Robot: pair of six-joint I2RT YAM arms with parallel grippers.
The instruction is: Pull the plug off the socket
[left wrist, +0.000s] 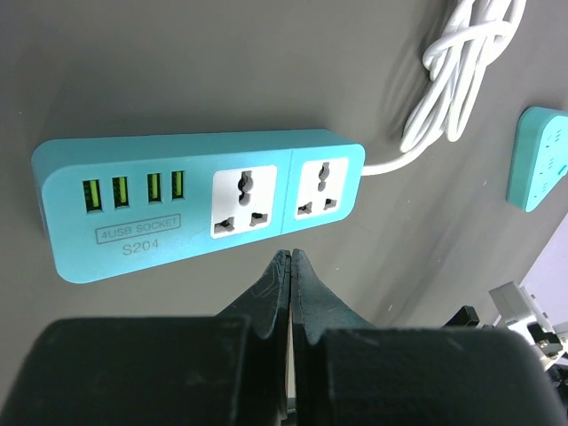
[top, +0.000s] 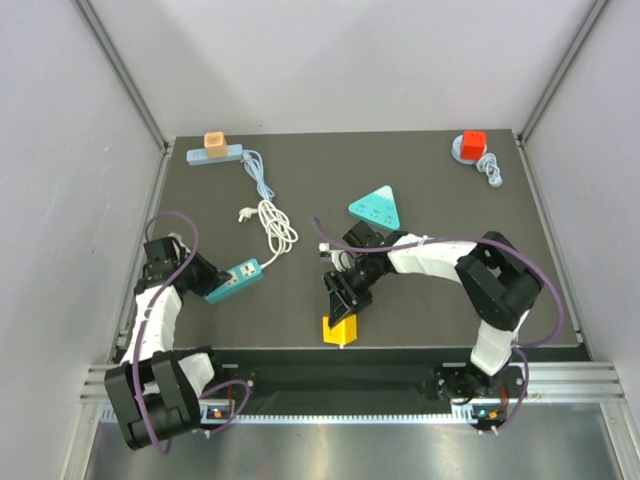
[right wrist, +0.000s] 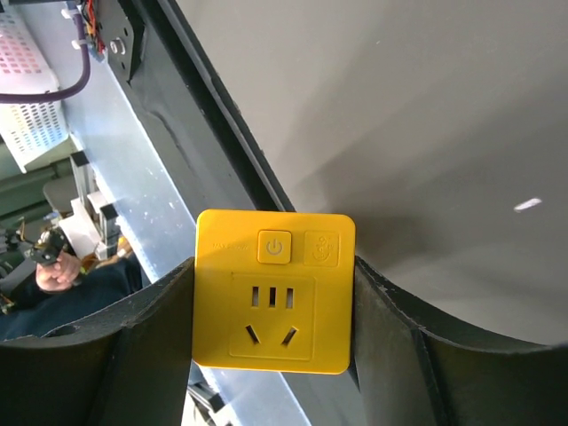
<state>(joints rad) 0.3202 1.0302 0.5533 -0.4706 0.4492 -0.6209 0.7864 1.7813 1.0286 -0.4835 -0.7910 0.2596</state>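
Our right gripper pinches the yellow plug block between its two fingers, with the arm curled back toward the near edge of the table. Our left gripper has its fingers pressed together. The teal power strip lies straight ahead of its tip, though we cannot tell whether they touch. The white cord is coiled beyond. The block's underside is hidden.
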